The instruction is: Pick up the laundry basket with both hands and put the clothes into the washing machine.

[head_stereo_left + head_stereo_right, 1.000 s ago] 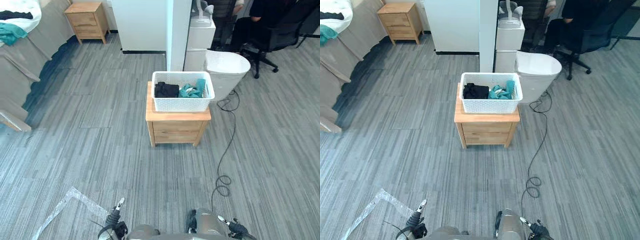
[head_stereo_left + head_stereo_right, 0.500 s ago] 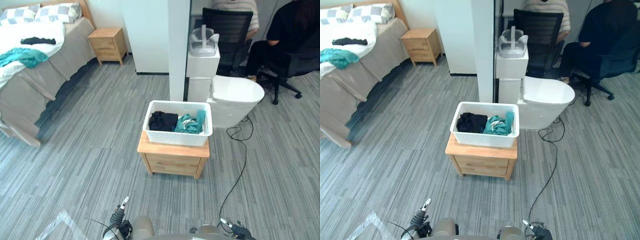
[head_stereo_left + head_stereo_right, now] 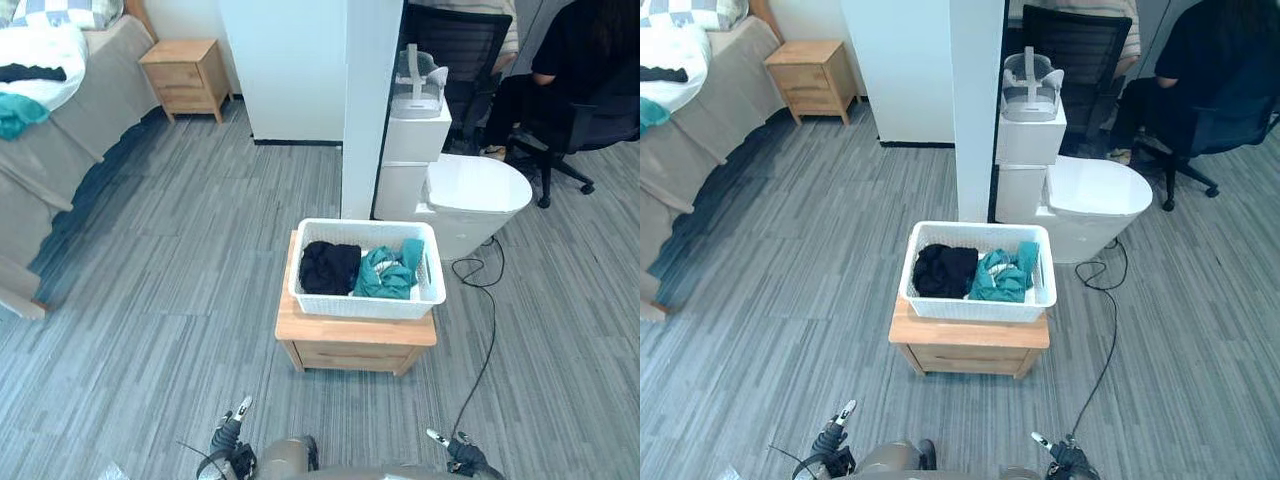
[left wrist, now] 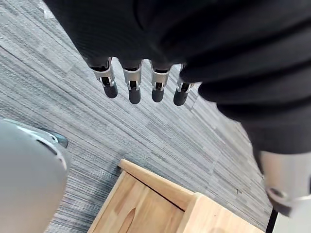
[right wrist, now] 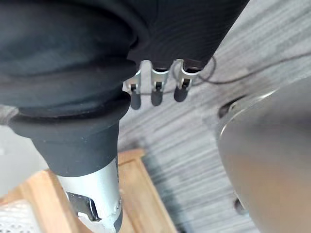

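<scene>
Two jobs are both still ahead, by my reading: lifting the laundry basket and emptying the clothes into the washing machine; whether the white lidded unit at 1 o'clock beyond it is that machine I cannot tell. The basket sits on the small wooden table at 12 o'clock from the robot, well apart from both arms, with a black garment on its 9 o'clock side and a teal garment toward 3 o'clock. The left robot hand hangs released, fingers straight, pointing at the floor and holding nothing, with the table's corner showing past it. The right robot hand is likewise slack and empty. So the approach looks under way, but no grasp has begun. Against the picture of half a second ago the whole scene has shifted, so the camera has moved: basket and table sit lower in the view and the bed has slid toward 10 o'clock, while the basket stays on the table with the clothes lying as they did.
</scene>
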You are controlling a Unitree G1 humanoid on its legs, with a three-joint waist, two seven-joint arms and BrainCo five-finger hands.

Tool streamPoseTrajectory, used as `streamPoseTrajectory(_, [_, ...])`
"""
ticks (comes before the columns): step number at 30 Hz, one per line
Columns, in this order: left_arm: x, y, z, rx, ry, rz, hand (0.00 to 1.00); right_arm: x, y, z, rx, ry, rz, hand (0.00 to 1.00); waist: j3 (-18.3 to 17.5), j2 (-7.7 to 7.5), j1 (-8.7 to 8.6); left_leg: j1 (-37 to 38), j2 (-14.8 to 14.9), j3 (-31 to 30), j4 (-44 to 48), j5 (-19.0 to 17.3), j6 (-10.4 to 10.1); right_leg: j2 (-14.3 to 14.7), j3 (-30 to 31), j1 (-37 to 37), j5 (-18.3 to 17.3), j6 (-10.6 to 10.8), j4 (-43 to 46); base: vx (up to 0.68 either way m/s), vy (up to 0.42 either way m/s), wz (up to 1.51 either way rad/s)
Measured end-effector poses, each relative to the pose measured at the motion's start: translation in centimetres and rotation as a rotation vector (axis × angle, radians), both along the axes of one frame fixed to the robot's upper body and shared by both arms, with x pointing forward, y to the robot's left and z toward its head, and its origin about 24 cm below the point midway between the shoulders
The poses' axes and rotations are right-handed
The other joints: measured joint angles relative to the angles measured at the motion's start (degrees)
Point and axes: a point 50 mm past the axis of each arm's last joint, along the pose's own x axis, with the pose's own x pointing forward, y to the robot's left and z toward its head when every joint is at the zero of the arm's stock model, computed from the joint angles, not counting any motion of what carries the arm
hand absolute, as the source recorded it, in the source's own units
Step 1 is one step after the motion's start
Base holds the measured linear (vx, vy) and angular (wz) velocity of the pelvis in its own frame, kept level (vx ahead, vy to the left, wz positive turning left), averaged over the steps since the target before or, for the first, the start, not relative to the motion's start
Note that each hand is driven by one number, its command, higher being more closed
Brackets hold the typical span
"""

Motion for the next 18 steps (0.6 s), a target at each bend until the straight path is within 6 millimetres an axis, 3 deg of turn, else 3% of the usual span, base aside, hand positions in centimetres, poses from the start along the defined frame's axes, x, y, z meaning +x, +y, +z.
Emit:
streamPoseTrajectory(1, [-0.1, 0.6, 0.2, 0.016, -0.008, 0.002, 0.00, 0.2, 0.0, 0.1, 0.000, -0.015, -0.010, 0.00, 0.0, -0.34, -0.22, 1.0, 0.0, 0.1, 0.0, -0.4, 0.5, -0.1, 0.9, -1.4, -0.6, 1.8, 4.1, 0.23, -0.004, 0.03])
streamPoseTrajectory(4, [1.6, 1.8, 1.5, 0.055, -0.103, 0.024, 0.00, 2.1, -1.0, 1.5, -0.049, -0.115, -0.031, 0.00, 0.0, -0.08, -0.17, 3.2, 1.3, -1.0, -1.3, -0.4, 0.4, -0.9, -2.6, -4.7, -3.9, -1.1, 3.9, 0.24, -0.126, 0.06])
streamPoseTrajectory(7, [3.9, 2.7, 3.6, 0.077, -0.251, 0.135, 0.00, 5.1, -2.5, 4.6, -0.155, -0.291, -0.049, 0.00, 0.1, 1.40, -0.30, 3.4, 5.1, -3.4, -1.3, -1.2, -2.9, -2.2, -4.5, -8.9, -4.1, -2.1, -0.2, 0.15, -0.269, 0.26])
streamPoseTrajectory(8, [4.4, 3.4, 4.5, 0.098, -0.309, 0.193, 0.00, 5.8, -2.8, 5.9, -0.193, -0.358, -0.062, 0.00, -0.1, 1.08, -0.17, 3.4, 6.0, -3.9, -0.3, -1.9, -4.6, -3.7, -4.4, -9.0, -1.0, -2.6, -5.1, 0.16, -0.327, 0.22])
streamPoseTrajectory(9, [4.6, 4.4, 5.7, 0.130, -0.361, 0.259, 0.00, 6.2, -2.6, 7.0, -0.217, -0.418, -0.075, 0.00, -1.1, -1.33, -0.14, 3.4, 5.8, -4.4, 0.9, -3.1, -6.6, -5.6, -3.6, -8.6, 6.9, -2.1, -10.7, 0.17, -0.364, 0.27])
streamPoseTrajectory(10, [4.6, 4.7, 6.1, 0.138, -0.379, 0.292, 0.00, 6.2, -2.7, 7.3, -0.230, -0.432, -0.079, 0.00, -1.3, -1.42, -0.41, 3.5, 6.2, -5.2, 1.3, -3.7, -7.7, -5.3, -3.5, -7.7, 4.9, 1.6, -10.5, 0.15, -0.318, 0.19])
streamPoseTrajectory(11, [4.7, 4.3, 6.4, 0.137, -0.394, 0.333, 0.00, 6.6, -3.0, 8.0, -0.254, -0.457, -0.075, 0.00, -2.0, 0.48, -0.15, 4.2, 8.3, -6.1, 0.6, -3.4, -8.3, -3.3, -4.6, -6.8, 4.7, 0.9, -10.4, 0.16, -0.365, 0.17])
streamPoseTrajectory(13, [5.7, 3.3, 8.8, 0.163, -0.503, 0.380, 0.00, 7.2, -4.0, 10.2, -0.327, -0.544, -0.074, 0.00, -3.7, 2.67, -0.19, 6.6, 11.0, -6.2, -4.0, -1.1, -10.7, -0.8, -6.7, -6.3, 2.5, -1.2, -9.7, 0.18, -0.359, 0.14])
streamPoseTrajectory(18, [8.3, 4.0, 14.1, 0.303, -0.698, 0.369, 0.00, 7.6, -4.6, 11.7, -0.371, -0.599, -0.073, 0.00, -4.6, 3.31, -0.62, 5.7, 11.6, -9.5, -7.3, 3.5, -11.2, -0.6, -11.5, -4.6, 1.4, -2.4, -10.3, 0.06, -0.165, 0.42])
